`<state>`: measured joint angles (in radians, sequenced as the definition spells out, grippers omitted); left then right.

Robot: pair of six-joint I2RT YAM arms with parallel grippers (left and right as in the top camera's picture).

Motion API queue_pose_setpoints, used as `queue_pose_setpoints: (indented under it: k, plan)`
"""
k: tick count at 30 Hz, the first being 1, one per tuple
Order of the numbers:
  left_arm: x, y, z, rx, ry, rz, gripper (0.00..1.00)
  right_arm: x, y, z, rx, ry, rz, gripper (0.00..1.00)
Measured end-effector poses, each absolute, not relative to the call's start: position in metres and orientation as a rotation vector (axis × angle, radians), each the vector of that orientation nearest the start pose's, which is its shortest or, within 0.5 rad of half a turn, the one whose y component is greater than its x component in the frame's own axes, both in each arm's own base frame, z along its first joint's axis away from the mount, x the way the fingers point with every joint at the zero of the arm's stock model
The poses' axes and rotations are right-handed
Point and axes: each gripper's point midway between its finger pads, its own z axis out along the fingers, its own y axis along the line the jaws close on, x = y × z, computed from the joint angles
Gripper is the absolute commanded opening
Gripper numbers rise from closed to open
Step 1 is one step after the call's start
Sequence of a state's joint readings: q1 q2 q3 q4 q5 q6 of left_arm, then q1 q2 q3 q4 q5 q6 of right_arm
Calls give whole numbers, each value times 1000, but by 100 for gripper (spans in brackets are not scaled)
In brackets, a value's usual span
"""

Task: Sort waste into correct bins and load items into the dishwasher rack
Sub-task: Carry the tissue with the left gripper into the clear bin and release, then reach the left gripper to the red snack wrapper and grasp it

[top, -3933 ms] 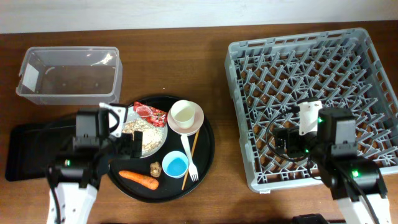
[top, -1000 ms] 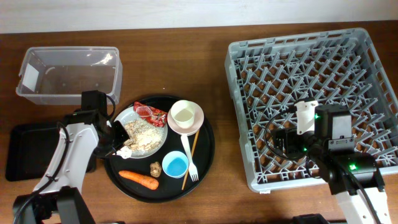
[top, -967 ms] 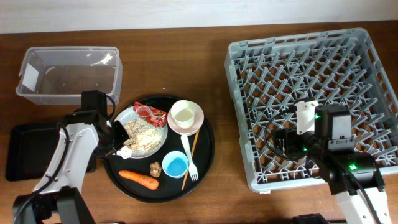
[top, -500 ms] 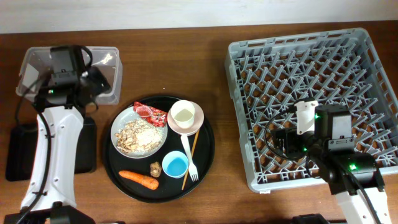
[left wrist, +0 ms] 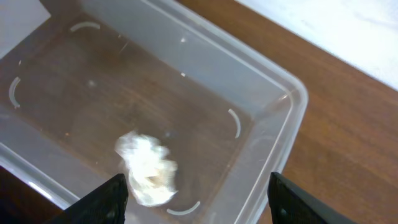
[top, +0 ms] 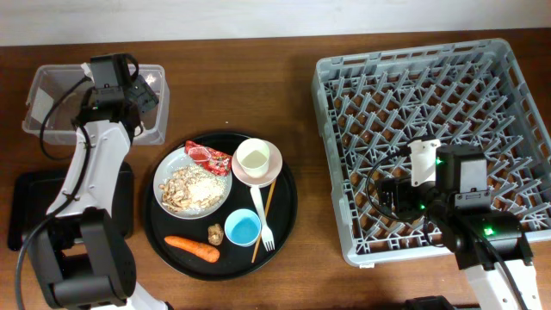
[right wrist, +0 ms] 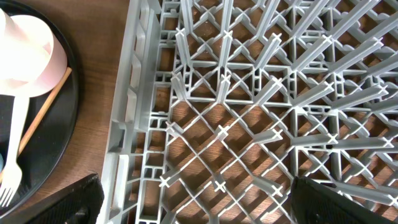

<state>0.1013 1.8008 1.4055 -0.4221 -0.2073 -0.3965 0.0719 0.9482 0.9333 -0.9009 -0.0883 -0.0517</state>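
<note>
My left gripper (top: 129,95) is open and empty above the clear tub (top: 65,99). In the left wrist view my left gripper (left wrist: 199,202) hangs over the tub (left wrist: 273,143), where the white crumpled tissue (left wrist: 147,169) lies on the floor. The white plate (top: 164,176) holds beige food scraps (top: 194,185). The red wrapper (top: 209,155), pink bowl (top: 256,162), blue cup (top: 243,228), fork (top: 263,220), wooden stick (top: 266,207), carrot (top: 193,248) and brown lump (top: 213,232) sit around it. My right gripper (top: 394,194) is open and empty over the grey rack (top: 430,86).
The round black tray (top: 286,202) carries the plate and items. The shallow black rectangular tray (top: 26,215) lies at the left front, partly under my left arm. The right wrist view shows my right gripper (right wrist: 202,205), rack pegs (right wrist: 249,93), the bowl (right wrist: 31,46) and the stick (right wrist: 43,115).
My left gripper moved away from the plate and swung back left over the clear tub. The tissue left the plate and now lies in the tub. The right arm has not moved.
</note>
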Motion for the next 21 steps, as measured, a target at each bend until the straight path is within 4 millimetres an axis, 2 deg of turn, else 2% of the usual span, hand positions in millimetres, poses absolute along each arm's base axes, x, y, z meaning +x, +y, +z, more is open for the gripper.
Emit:
queue_pose_setpoints:
  k: [2,4,7,11,13,14,17,21]
  plan:
    - [492,81,161,-664,2265,70,68,260,34,190,-191,2478,118,99]
    - [491,68,163,-632,2292,-22,66,260,34,190,-191,2478,118,99]
    - [478,37,164,-575,2383,-201,66,260,34,190,-191,2477,118,98]
    - [432,-4,138,-549,2627,-321,65,260,34,190,-191,2478,119,99]
    - [417,-25,130,-511,2708,-357,65,260,34,190,-191,2478,118,99]
    - [413,-36,127,-483,2729,-368,65,260,34,190,-191,2478,118,99]
    - [409,-47,117,-519,2752,-395,63,260,34,190,-191,2478,118,99]
    - [415,-56,83,-641,2791,-414,57,259,34,190,-191,2478,118,99]
